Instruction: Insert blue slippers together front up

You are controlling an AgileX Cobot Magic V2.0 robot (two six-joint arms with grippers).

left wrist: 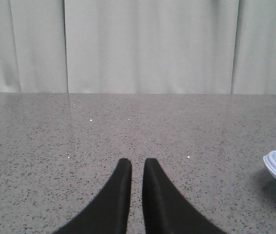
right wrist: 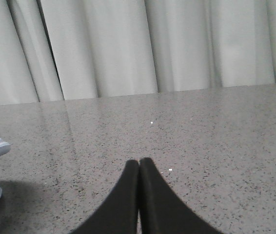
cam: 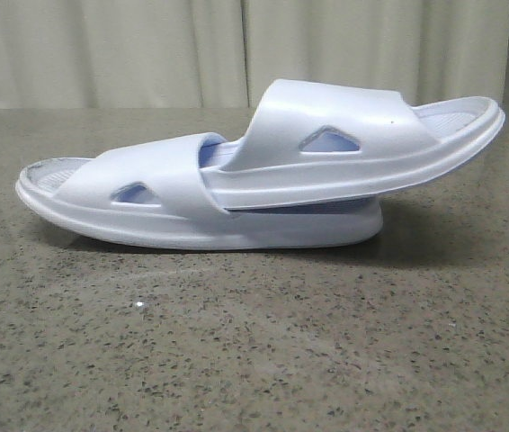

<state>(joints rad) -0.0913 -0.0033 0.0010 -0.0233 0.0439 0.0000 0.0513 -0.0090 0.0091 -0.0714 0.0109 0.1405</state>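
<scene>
Pale curtain seen behind speckled grey surface. Blue slippers found mid-surface, one tucked under other's strap. Judged light, springy foam, slick skin; hold best taken at strap or sole edge. Left pincer narrowly parted, right pincer closed; both empty.

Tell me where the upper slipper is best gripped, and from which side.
Probably the raised free end of the upper slipper, at the right of the front view. It overhangs the lower slipper and clears the table, so fingers coming from the right could close on the sole edge there.
</scene>
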